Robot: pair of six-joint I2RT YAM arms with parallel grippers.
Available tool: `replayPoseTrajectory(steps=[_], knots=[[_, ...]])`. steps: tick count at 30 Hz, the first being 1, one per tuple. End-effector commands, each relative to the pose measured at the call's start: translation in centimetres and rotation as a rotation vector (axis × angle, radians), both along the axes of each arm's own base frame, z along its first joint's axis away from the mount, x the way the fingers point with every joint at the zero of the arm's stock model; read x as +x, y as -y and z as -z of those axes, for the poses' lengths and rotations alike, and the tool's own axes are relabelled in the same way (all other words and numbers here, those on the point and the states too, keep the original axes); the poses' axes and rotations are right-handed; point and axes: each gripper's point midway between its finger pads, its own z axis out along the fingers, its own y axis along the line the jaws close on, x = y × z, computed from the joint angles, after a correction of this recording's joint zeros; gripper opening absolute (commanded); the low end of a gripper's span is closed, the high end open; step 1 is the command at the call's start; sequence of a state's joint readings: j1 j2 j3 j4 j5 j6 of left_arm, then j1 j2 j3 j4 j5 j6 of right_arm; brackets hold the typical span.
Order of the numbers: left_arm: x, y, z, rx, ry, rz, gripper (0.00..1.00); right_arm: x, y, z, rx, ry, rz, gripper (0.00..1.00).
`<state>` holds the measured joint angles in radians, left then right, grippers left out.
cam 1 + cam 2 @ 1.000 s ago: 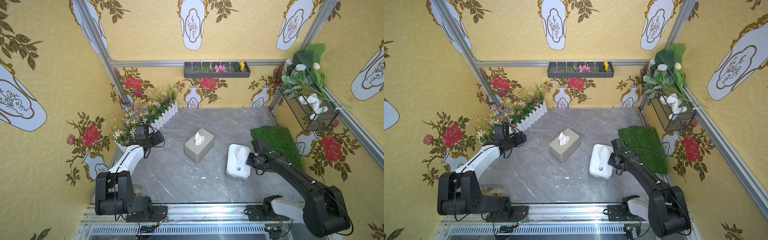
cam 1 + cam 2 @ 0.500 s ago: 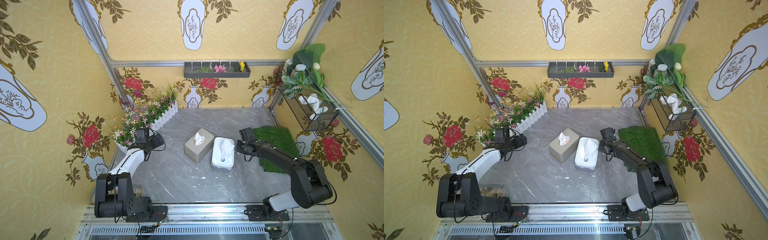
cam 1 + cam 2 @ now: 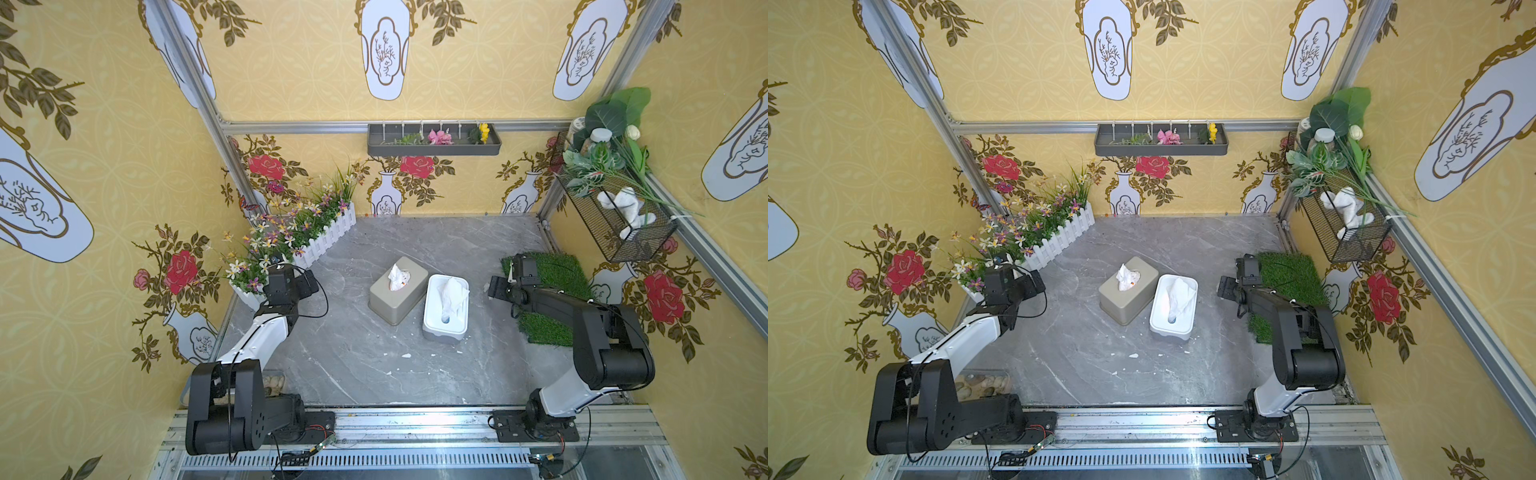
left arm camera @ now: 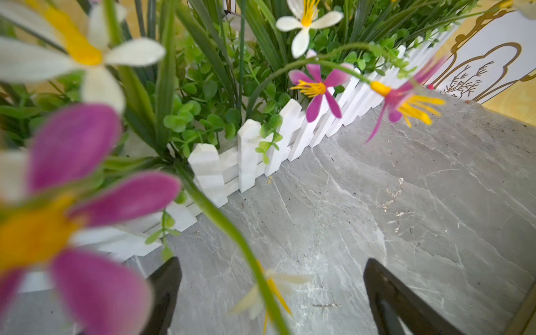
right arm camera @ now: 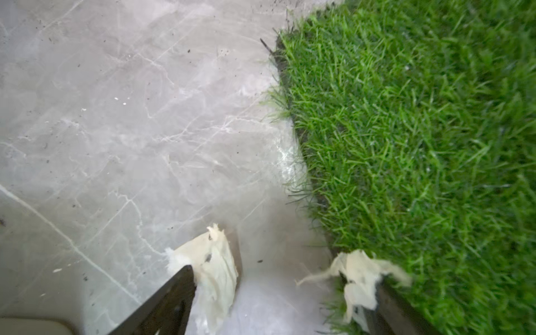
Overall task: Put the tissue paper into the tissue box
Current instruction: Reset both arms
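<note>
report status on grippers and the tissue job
Left gripper open, empty, by the white picket flower planter. Right gripper open, torn tissue scraps on its fingertips. Crumpled white tissue paper draped over white plastic tissue box. Nothing blocking it.

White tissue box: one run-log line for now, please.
white tissue box: beside beige tissue box, tissue paper poking out | right gripper: open, apart, scraps on fingertips | left gripper: open

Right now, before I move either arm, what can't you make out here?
- Inside the white box: in both top views the tissue draped over it hides it.
- Left wrist view: blurred flowers cover much; no box shows.
- Right wrist view: pale corner cut off by the edge.
- Floor specks: too small.
</note>
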<state>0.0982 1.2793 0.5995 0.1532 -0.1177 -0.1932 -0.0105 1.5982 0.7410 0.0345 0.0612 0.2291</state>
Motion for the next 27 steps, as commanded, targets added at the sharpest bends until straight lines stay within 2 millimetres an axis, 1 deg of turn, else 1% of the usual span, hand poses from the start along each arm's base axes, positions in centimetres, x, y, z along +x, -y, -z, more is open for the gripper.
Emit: replayPoseTrajectory(steps=[1,4,5,6,8,9,10,11,12,13,16,19,20,22,27], knots=[[0.4,-1.0,-2.3,0.083,0.115,-0.012,1.00,0.0,-0.1,-1.5,-0.059,0.150,-0.048,0.93],[0.0,-1.0,-2.6,0.076,0.141,-0.006,1.00,-1.0,1.4,-3.5,-0.137,0.289,-0.013,0.96],[-0.4,-0.9,-2.0,0.073,0.109,-0.004,1.00,-1.1,1.7,-3.9,-0.145,0.319,-0.009,0.97],[-0.9,-0.9,-1.3,0.070,0.077,-0.011,1.00,-1.1,1.6,-4.1,-0.151,0.341,-0.014,0.97],[-1.8,-1.1,0.3,0.069,0.079,-0.027,1.00,-0.9,1.4,-4.0,-0.166,0.382,-0.036,0.98],[-1.9,-1.1,0.5,0.083,0.120,-0.033,1.00,-1.0,1.3,-3.6,-0.166,0.352,-0.038,0.99],[-1.8,-0.9,0.3,0.096,0.166,-0.014,1.00,-0.9,1.3,-3.8,-0.163,0.358,-0.040,0.99],[-1.8,-1.2,0.8,0.098,0.157,-0.029,1.00,-0.8,1.2,-3.8,-0.164,0.363,-0.042,1.00],[-1.8,-1.2,1.7,0.095,0.142,-0.034,1.00,-0.9,1.3,-3.7,-0.164,0.356,-0.040,0.99],[-1.5,-1.2,1.7,0.104,0.167,-0.029,1.00,-0.9,1.3,-3.7,-0.164,0.355,-0.039,0.98],[-1.7,-1.1,1.5,0.102,0.174,-0.030,1.00,-0.8,1.3,-3.7,-0.163,0.356,-0.041,0.97],[-2.7,-0.9,1.4,0.129,0.226,-0.045,1.00,-0.8,1.3,-3.7,-0.164,0.357,-0.041,0.97],[-3.3,-1.0,1.6,0.138,0.244,-0.069,1.00,-0.8,1.2,-3.7,-0.162,0.359,-0.044,0.97],[-3.4,-1.3,1.5,0.180,0.292,-0.099,1.00,-0.9,1.0,-3.8,-0.158,0.369,-0.057,0.97],[-3.7,-1.6,1.6,0.183,0.273,-0.127,1.00,-0.9,0.4,-3.8,-0.144,0.383,-0.087,0.97]])
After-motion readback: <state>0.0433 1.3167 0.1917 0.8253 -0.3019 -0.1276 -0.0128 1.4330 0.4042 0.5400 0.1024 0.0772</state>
